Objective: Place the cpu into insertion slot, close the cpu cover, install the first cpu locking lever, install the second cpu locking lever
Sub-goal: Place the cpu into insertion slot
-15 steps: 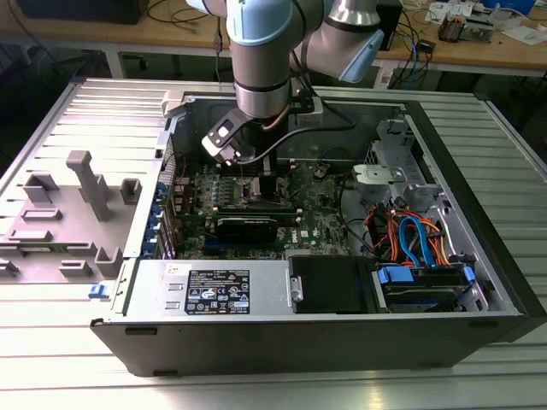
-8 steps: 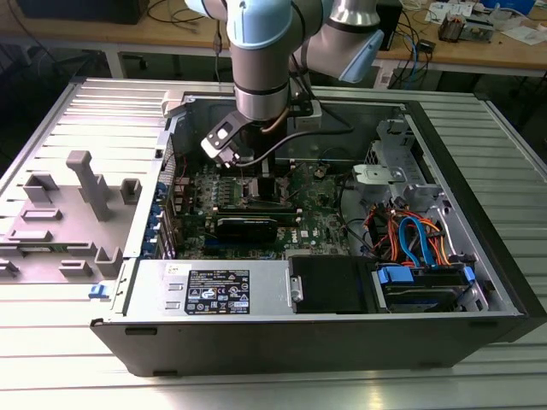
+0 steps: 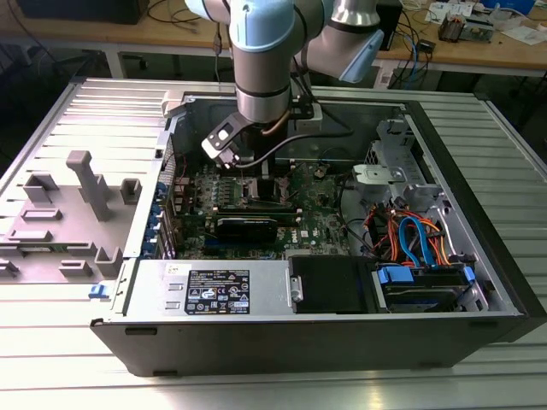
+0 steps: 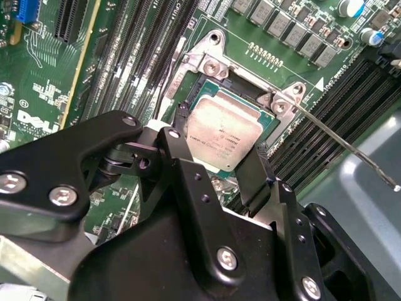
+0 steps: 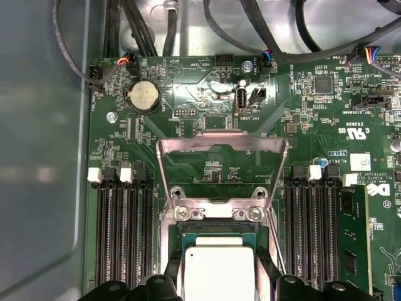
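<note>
My gripper (image 4: 218,138) hangs low inside the open computer case (image 3: 282,346), straddling the cpu (image 5: 219,269). The cpu lies flat in the insertion slot (image 4: 243,84), silver top up, ringed by the slot's dark frame. I cannot tell whether I grip the chip or merely bracket it. The cpu cover (image 5: 222,143) stands flipped open beyond the slot, green motherboard (image 5: 188,81) showing through its square opening. 1 thin locking lever (image 4: 351,150) juts out free. Black memory slots (image 5: 122,232) flank the socket on 2 sides. The case also holds a power supply (image 3: 214,289) and blue and orange cables (image 3: 414,239).
</note>
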Available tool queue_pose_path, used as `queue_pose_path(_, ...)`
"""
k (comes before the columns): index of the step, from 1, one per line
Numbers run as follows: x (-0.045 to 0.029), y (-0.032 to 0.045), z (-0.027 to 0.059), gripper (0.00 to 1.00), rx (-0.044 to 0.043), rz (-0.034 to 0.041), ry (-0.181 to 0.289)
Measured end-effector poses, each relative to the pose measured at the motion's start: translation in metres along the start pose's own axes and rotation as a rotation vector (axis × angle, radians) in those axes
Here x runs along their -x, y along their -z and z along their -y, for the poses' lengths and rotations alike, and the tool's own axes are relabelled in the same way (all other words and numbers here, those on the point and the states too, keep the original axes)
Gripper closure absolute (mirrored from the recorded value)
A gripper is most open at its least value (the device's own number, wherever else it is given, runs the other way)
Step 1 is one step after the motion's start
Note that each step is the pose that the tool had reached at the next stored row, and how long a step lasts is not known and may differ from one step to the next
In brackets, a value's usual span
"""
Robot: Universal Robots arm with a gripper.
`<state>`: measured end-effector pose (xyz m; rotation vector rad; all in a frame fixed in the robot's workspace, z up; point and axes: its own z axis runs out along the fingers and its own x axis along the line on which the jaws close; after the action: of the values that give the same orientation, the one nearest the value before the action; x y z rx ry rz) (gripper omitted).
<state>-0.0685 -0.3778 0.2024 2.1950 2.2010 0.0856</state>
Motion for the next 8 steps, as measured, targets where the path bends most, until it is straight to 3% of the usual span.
queue_pose_path(2, 0.0, -0.0013, 0.0001, 0.45, -0.0001, 0.0061, 0.0)
queue_pose_path(3, 0.0, -0.0021, 0.0001, 0.45, -0.0002, 0.0156, 0.001)
queue_pose_path(8, -0.0003, -0.0023, -0.0002, 0.45, -0.0003, 0.0178, 0.0)
